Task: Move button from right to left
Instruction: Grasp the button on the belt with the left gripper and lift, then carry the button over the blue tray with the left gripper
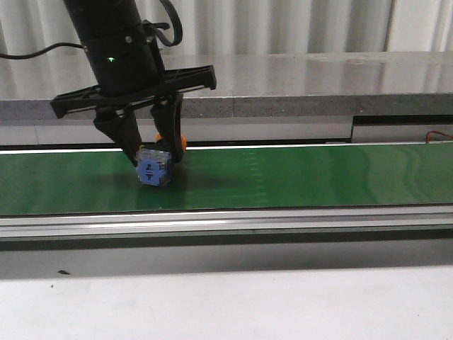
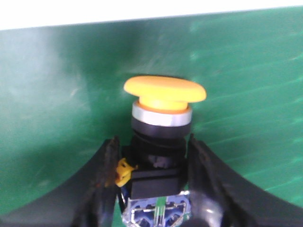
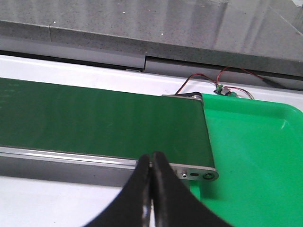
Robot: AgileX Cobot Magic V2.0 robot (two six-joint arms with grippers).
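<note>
The button [image 1: 154,171] has a yellow cap, a black collar and a blue-grey base. It lies on its side between the fingers of my left gripper [image 1: 154,161], low over the left part of the green conveyor belt [image 1: 297,177]. I cannot tell whether it touches the belt. In the left wrist view the button [image 2: 164,90] fills the middle, with my left gripper [image 2: 151,142] shut on its black body. My right gripper [image 3: 151,158] is shut and empty, held up in front of the belt. It is not in the front view.
A grey stone ledge [image 1: 297,78] runs behind the belt. The belt's metal front rail [image 1: 283,223] runs along its near side. A bright green tray [image 3: 255,156] sits past the belt's right end [image 3: 203,137], with red and black wires [image 3: 222,87] behind it.
</note>
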